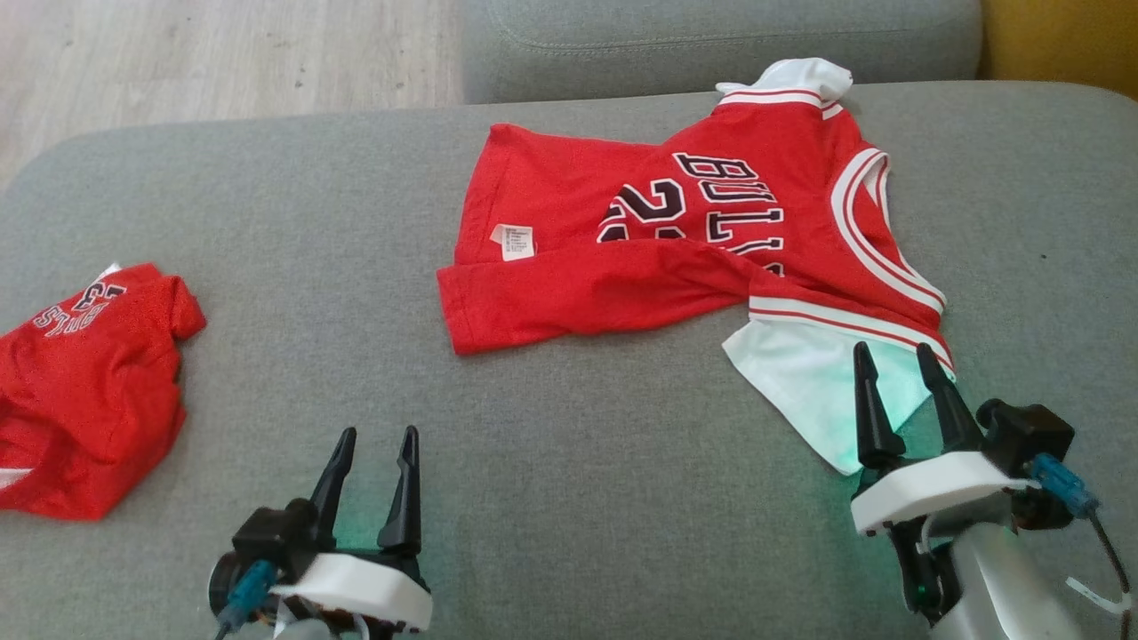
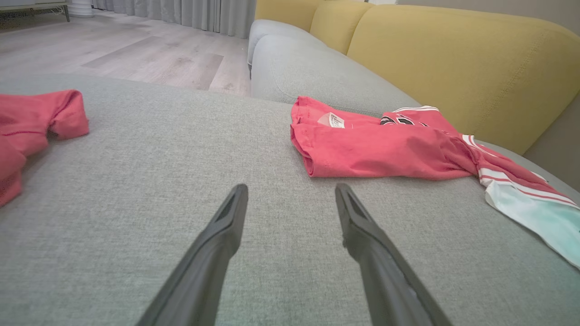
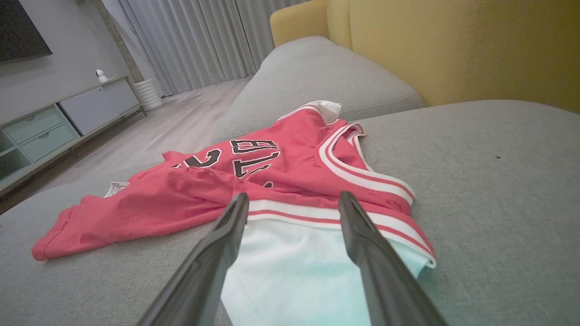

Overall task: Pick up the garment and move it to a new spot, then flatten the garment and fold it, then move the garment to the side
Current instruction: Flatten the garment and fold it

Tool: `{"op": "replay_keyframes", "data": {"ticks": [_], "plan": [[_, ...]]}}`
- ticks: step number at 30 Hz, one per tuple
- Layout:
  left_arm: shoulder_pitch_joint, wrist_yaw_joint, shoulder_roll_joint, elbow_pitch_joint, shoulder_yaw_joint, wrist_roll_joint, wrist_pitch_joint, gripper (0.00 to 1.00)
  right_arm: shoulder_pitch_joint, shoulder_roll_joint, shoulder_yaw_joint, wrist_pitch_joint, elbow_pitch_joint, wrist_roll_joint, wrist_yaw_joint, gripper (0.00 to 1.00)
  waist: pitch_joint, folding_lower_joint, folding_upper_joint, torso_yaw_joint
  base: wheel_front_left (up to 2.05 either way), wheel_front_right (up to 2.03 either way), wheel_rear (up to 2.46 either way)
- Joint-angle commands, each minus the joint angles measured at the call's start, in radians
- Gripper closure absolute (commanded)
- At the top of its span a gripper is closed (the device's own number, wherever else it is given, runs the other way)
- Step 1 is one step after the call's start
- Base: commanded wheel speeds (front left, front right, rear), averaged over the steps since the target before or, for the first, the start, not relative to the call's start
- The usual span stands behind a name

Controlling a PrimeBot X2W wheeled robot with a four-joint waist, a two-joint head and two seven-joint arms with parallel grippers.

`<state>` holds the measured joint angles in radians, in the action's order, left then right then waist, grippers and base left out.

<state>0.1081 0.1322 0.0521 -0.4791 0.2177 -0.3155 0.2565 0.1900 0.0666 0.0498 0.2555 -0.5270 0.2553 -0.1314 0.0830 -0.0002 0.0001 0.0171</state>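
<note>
Seeing left gripper (image 1: 380,433) and right gripper (image 1: 892,349) both spread wide and empty, jersey (image 1: 569,293) rumpled just ahead of the right one, we reckon flattening, folding, side-move all remain.

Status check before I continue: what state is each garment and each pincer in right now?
red jersey: lying crumpled on the grey cushion, lower part folded over itself.
white sleeve: spread flat, pointing at the right pincer.
second red garment: bunched up at the cushion's left edge.
left pincer: open, empty, over bare cushion.
right pincer: open, holding nothing, fingers over the white sleeve.
</note>
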Motion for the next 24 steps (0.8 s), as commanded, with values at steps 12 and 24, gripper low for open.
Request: {"op": "replay_keyframes", "data": {"ticks": [12,24], "plan": [[0.237,-0.002,-0.002,-0.033,0.004,-0.067,0.005,0.00,0.065,-0.004,0.044,0.006,0.076,0.001,0.001,0.00,0.134,0.0002,-0.0001,-0.029,0.00,0.00,0.00],[0.535,-0.002,0.033,-0.293,0.110,-0.277,0.005,0.00,0.132,0.020,0.084,0.006,0.104,0.015,0.001,0.00,0.266,0.0002,-0.0001,-0.073,0.00,0.00,0.00]]}}
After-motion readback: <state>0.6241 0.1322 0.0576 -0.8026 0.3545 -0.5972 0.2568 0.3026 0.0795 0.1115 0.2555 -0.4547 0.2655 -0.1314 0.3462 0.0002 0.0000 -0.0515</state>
